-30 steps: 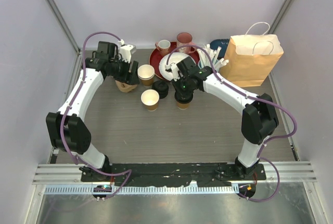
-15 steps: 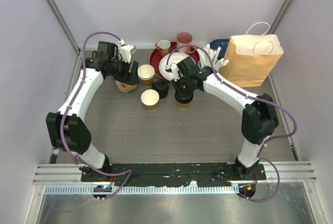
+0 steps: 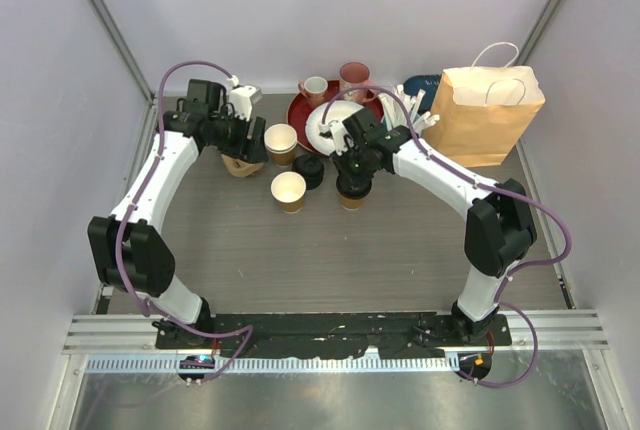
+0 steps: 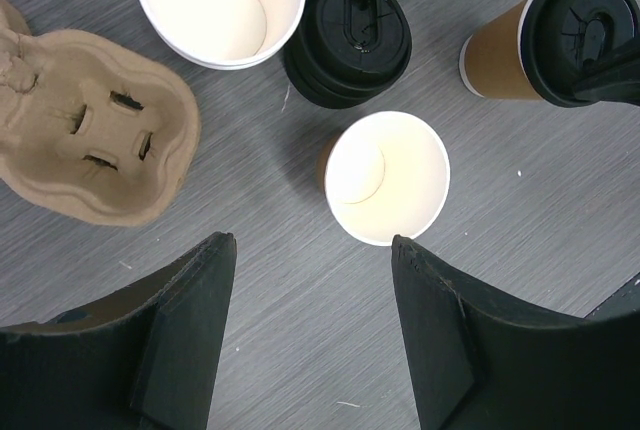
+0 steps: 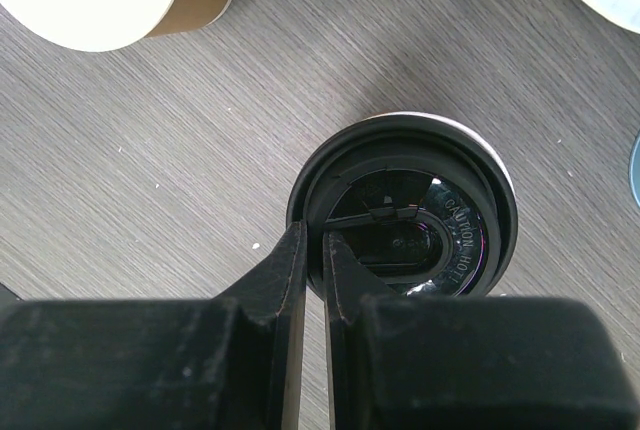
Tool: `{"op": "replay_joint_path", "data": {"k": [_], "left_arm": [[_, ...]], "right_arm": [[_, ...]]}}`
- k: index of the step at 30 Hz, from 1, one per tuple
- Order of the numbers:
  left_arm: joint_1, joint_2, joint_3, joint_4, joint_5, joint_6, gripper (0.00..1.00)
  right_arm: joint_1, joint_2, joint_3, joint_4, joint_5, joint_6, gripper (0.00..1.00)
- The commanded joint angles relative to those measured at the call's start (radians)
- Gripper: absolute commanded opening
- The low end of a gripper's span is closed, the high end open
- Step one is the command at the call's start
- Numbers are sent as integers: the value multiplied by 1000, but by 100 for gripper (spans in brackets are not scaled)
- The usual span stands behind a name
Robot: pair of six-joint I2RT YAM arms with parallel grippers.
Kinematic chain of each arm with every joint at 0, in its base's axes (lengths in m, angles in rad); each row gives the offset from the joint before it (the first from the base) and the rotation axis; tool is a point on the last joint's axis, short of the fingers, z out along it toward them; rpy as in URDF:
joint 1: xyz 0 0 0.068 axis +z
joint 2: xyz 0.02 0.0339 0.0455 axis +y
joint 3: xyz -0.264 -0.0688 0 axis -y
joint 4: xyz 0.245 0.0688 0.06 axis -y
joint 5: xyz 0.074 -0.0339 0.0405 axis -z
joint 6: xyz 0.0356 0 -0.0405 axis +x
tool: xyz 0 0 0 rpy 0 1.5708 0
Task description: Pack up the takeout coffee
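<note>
Fingers (image 5: 282, 290) of the right gripper (image 5: 309, 240) pinch nearly shut on the rim of a black lid (image 5: 440, 200), probably seating it on its tan cup (image 4: 495, 55). At the right, the paper bag (image 3: 485, 115) waits for cups. The pulp carrier (image 4: 90, 140) lies left. The left gripper (image 4: 312, 242) hangs open over an uncovered cup (image 4: 385, 175) beside spare lids (image 4: 348, 40).

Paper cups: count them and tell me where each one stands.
4. Two nested open cups beside the cardboard carrier; another open cup near the black lid stack; one lidded cup under the right gripper. The bag could hide more.
</note>
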Motion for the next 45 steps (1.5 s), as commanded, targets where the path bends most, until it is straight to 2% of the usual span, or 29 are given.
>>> {"op": "replay_joint_path", "data": {"k": [1,15,26,31,39,45], "left_arm": [[-4,-49,33,0,17,7,68],[-12,-45,34,-3,20,1,68],[-107,-39,48,-15,-6,-14,67],[-154,-32,63,-17,28,-57,66],[-266,23,40,52,40,-203,54],[-316,120,88,77,19,-244,46]], "right_arm": [[-18,-52,-20,21,-55,-11,1],[-41,-27,-44,26,-74,-18,1],[-13,-9,-41,-14,71,-7,1],[-12,19,-67,-8,65,-1,1],[-10,10,-124,21,63,24,1],[-15,-18,-129,34,14,15,1]]}}
